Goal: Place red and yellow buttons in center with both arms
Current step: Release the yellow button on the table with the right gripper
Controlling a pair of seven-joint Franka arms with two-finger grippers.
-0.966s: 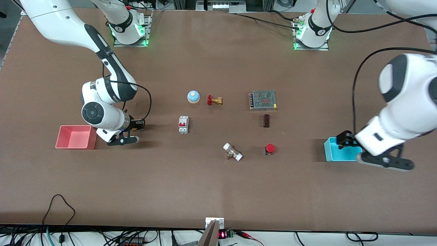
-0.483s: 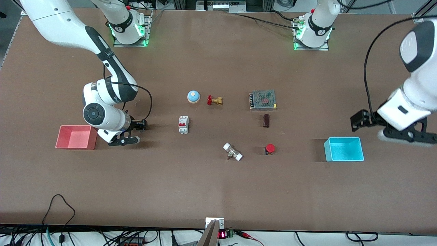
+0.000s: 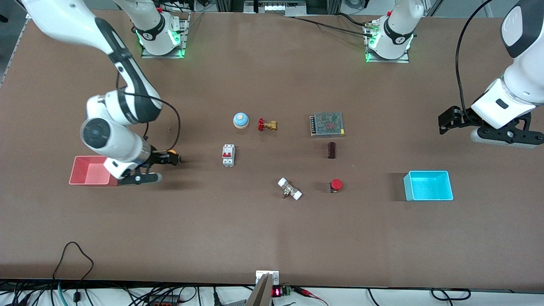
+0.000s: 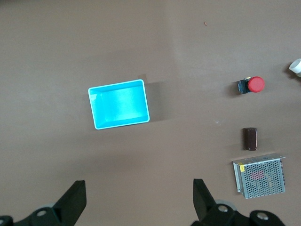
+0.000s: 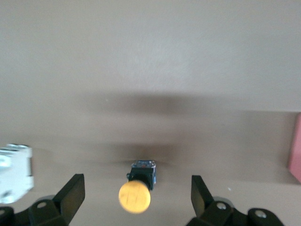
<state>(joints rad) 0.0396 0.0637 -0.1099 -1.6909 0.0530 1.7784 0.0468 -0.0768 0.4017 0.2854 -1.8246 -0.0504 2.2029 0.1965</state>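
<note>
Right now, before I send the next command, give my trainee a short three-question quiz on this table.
1. True or false: the red button lies inside the cyan bin.
2. The yellow button sits on the table between the open fingers of: A) the left gripper, B) the right gripper, C) neither.
3. Fill in: the right gripper stands beside the ____ bin.
Key: 1 false, it lies on the bare table; 2 C; 3 pink bin.
</note>
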